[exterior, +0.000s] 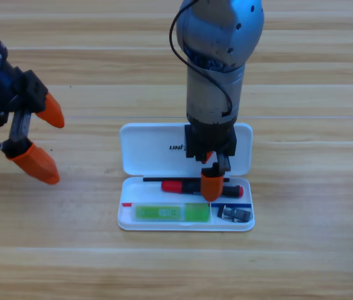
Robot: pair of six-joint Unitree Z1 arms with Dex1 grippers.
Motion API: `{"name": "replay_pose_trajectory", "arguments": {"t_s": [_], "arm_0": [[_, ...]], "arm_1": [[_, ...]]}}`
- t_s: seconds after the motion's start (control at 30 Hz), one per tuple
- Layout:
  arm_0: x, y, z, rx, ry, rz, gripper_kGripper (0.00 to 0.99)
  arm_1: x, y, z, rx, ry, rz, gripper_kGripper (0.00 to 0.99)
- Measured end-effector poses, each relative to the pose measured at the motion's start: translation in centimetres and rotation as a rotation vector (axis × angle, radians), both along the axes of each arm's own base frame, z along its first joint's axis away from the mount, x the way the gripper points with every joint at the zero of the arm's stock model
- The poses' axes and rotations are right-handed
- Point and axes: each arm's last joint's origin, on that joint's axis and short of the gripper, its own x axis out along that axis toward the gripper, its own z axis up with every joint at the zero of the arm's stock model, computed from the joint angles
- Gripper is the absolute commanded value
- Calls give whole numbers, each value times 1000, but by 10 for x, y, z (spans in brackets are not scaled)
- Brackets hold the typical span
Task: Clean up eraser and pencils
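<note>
Printed in dark letters on the raised lid of the white case (145, 150): "UNI", the rest covered by the right arm. Lying open on the wooden table (313, 262), lid toward the top edge, tray toward the bottom.

In the tray: green pencil (171, 212), translucent bright green, flat along the front compartment. Behind it the black pencil (185, 186), red at both visible stretches with a dark middle, stretched along the tray's middle and right part. In the front right compartment the eraser (235, 214), a short dark block, close beside the green pencil's right end.

Reaching down from the top edge over the lid: right gripper (211, 181), one orange jaw tip resting on or just above the black pencil near its right part. Second jaw mostly hidden under the black body; the jaws are spread.

At the left edge, well apart from the case: left gripper (39, 137), orange jaws spread wide, holding nothing.
</note>
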Motion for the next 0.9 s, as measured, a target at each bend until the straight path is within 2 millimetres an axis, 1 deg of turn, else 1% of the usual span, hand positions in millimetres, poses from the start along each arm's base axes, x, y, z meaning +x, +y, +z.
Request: {"name": "replay_pose_trajectory", "arguments": {"t_s": [0.07,0.13,0.17,0.27,0.37,0.47,0.5,0.57,0.63,0.77,0.83,0.9], "arm_0": [[0,0,0,-1,-2,0,990],[0,0,1,-5,-2,-1,990],[0,0,2,-11,-2,0,990],[4,1,7,-32,-15,6,990],[11,2,17,-73,-48,19,990],[21,6,26,-112,-93,39,990],[24,6,28,-123,-101,44,990],[34,7,32,-148,-122,57,990],[50,7,30,-174,-152,73,990],[89,10,9,-206,-173,130,986],[105,12,-1,-225,-182,151,969],[119,14,-9,-240,-196,175,910]], "arm_1": [[-3,0,3,1,5,4,982],[-9,-2,13,17,12,10,982],[-13,-4,23,36,12,13,982],[-31,-14,63,105,-8,27,982],[-51,-31,112,190,-50,29,982],[-71,-50,146,271,-36,18,982],[-77,-55,154,294,-21,15,982],[-87,-64,165,323,-7,14,980],[-95,-72,171,337,18,-1,980],[-106,-84,174,331,39,-10,980],[-111,-88,174,332,66,-14,980],[-118,-93,178,349,91,-19,982]]}}
